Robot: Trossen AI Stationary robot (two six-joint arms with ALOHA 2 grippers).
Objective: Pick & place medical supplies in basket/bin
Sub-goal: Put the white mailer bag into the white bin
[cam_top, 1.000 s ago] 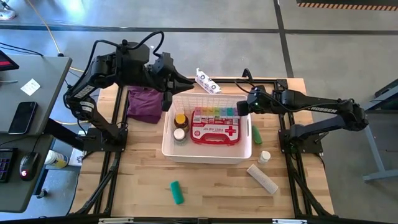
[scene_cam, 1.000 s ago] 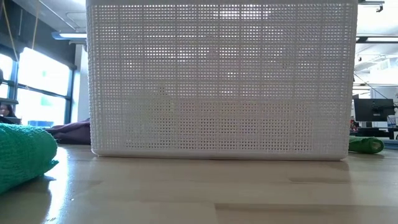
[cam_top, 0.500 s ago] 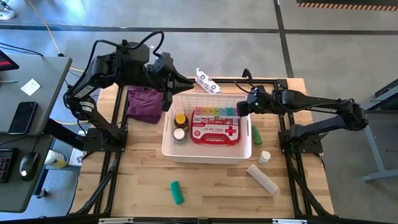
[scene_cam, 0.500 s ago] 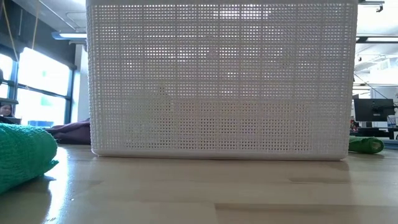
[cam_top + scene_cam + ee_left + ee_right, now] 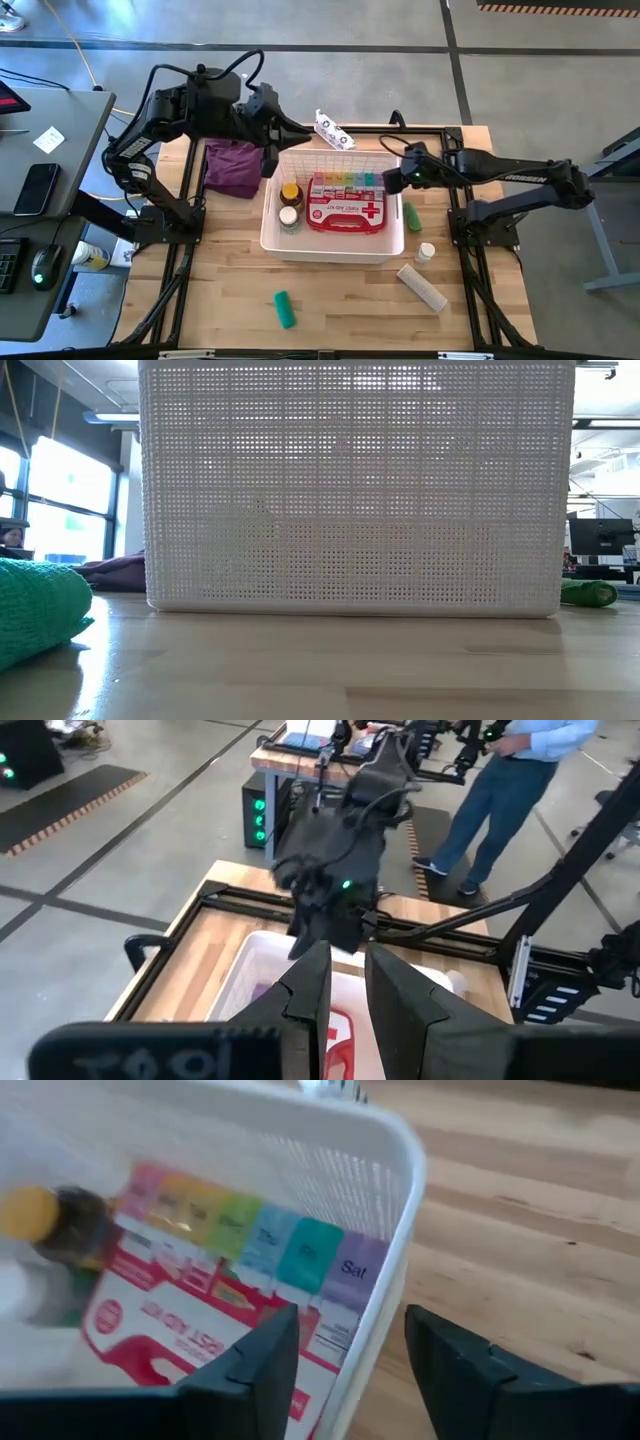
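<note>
The white basket [image 5: 275, 240] stands mid-table and fills the low view [image 5: 350, 490]. In it lie the rainbow pill organizer [image 5: 345, 181], the red first-aid pouch [image 5: 345, 212], the amber bottle [image 5: 291, 192] and a white-capped bottle [image 5: 288, 215]. My right gripper [image 5: 390, 180] hovers open over the basket's right rim [image 5: 400, 1170], beside the organizer [image 5: 270, 1240]. My left gripper [image 5: 300, 135] waits above the basket's far left corner, with a narrow gap between its fingers [image 5: 347, 990]. The green tube [image 5: 413, 215], a small bottle [image 5: 426, 252] and the beige roll [image 5: 422, 288] lie to the right of the basket. The printed packet [image 5: 334, 130] lies at the far edge.
A purple cloth [image 5: 232, 165] lies left of the basket. A green roll [image 5: 285, 309] lies near the front edge and shows at the left of the low view [image 5: 40, 610]. A desk with a phone stands to the left of the table. A person [image 5: 510, 780] stands in the room beyond.
My right gripper has moved a little toward the table's near edge, staying over the basket's right rim. Nothing in the basket or on the table has shifted.
</note>
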